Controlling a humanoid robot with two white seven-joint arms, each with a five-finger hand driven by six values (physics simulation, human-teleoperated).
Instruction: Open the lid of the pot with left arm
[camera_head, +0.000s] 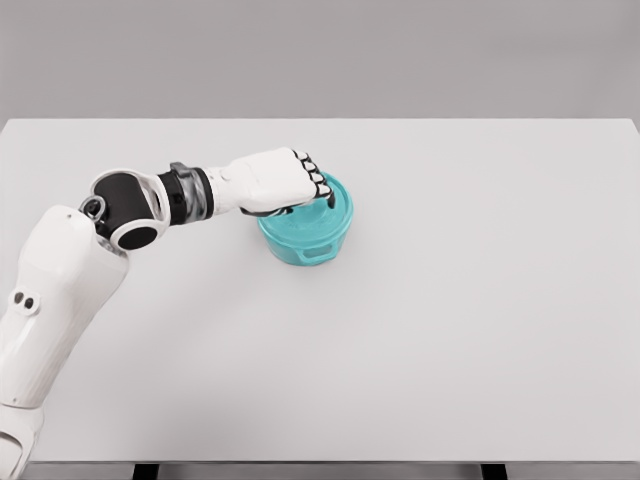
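Left hand (285, 180), fingers curled, sits atop the round teal pot (308, 235), gripping at its teal lid (335, 205). Pot's on the white table (450, 320), just past centre toward 12 o'clock.

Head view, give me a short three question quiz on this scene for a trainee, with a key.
1. True or false: the left hand is over the teal pot.
2. The pot stands on: A) a white table B) a shelf C) the floor.
3. What does the left hand seem curled around?

Key:
1. True.
2. A.
3. The lid, apparently at its top; the contact itself is hidden by the fingers.
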